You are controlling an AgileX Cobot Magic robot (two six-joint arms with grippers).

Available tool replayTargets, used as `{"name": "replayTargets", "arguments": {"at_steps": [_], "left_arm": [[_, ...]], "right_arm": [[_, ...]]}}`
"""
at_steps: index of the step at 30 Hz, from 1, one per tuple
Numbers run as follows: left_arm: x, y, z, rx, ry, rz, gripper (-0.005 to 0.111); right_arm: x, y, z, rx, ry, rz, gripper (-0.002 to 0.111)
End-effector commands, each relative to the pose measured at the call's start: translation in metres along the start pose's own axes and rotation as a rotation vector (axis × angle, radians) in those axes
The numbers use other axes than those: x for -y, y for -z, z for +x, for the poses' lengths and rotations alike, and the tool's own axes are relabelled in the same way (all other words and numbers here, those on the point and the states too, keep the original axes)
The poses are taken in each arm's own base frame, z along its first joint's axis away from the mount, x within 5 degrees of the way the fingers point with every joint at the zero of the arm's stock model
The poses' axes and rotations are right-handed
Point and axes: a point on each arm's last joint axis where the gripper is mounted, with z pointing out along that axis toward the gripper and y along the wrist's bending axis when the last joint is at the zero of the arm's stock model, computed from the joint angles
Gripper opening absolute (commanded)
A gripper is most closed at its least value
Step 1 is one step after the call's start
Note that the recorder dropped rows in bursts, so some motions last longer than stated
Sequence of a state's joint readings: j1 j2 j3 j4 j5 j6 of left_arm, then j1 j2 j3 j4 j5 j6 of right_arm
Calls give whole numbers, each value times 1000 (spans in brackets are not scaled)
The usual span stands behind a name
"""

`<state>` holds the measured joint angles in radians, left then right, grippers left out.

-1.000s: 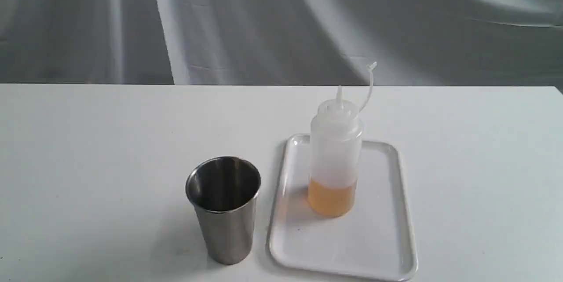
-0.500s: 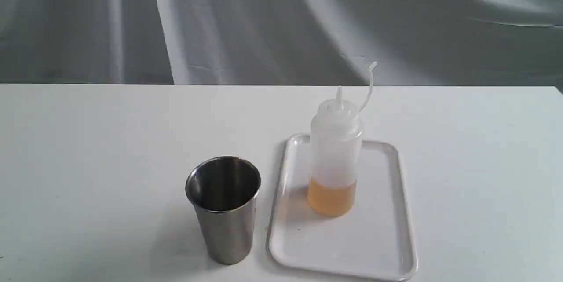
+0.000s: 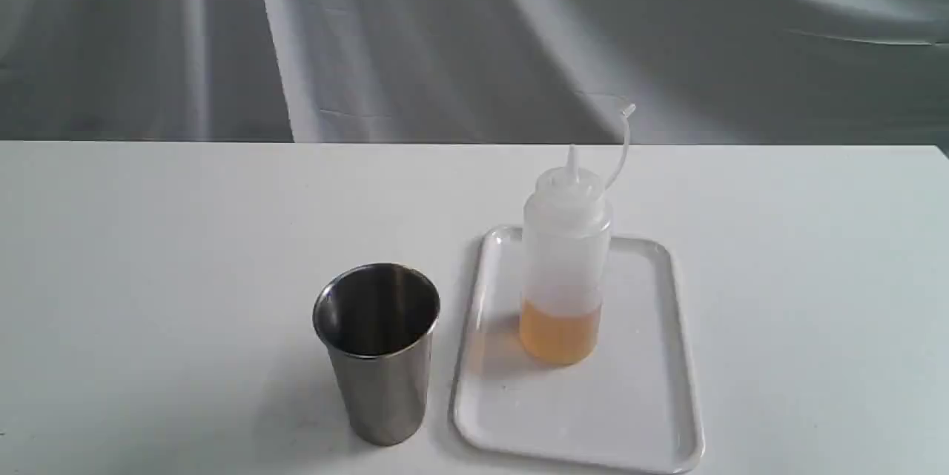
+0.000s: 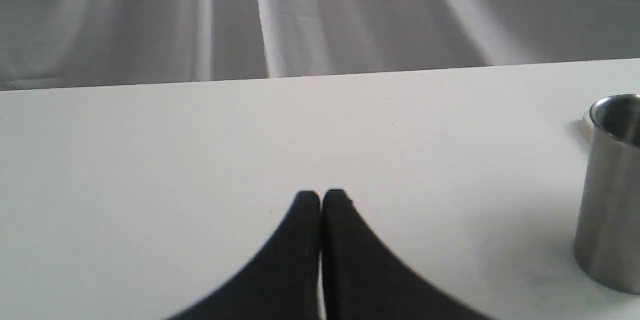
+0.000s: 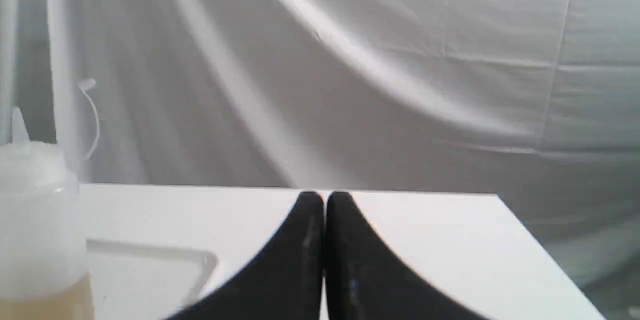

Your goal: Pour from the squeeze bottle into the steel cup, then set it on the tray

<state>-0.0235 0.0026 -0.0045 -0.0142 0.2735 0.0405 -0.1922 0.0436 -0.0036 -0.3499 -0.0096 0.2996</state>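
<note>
I see the squeeze bottle [image 3: 565, 267] upright on the tray [image 3: 593, 423], steel cup [image 3: 378, 356] just left of the tray. Left claw [image 4: 321, 197] and right claw [image 5: 325, 197] sit pressed together, empty.

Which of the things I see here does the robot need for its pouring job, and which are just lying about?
For the job:
tray
squeeze bottle, standing upright on that tray
steel cup, upright beside the tray

Just there:
white table
grey cloth backdrop behind the table
</note>
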Motion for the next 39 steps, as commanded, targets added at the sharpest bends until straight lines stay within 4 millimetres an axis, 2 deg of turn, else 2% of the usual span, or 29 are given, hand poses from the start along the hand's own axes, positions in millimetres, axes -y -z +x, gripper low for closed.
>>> {"name": "replayTargets", "arguments": {"at_steps": [1, 12, 19, 33, 39], "left_arm": [[0, 0, 1, 6, 7, -1, 0], [0, 0, 1, 6, 5, -2, 0], [0, 0, 1, 6, 7, -1, 0], [0, 0, 1, 6, 5, -2, 0], [0, 0, 1, 6, 7, -1, 0]], "right_arm": [[3, 1, 10, -93, -38, 38, 0], [7, 4, 25, -259, -70, 85, 0], [7, 5, 28, -294, -93, 91, 0], [0, 5, 28, -305, -2, 3, 0], [5, 8, 29, -299, -28, 97, 0]]}}
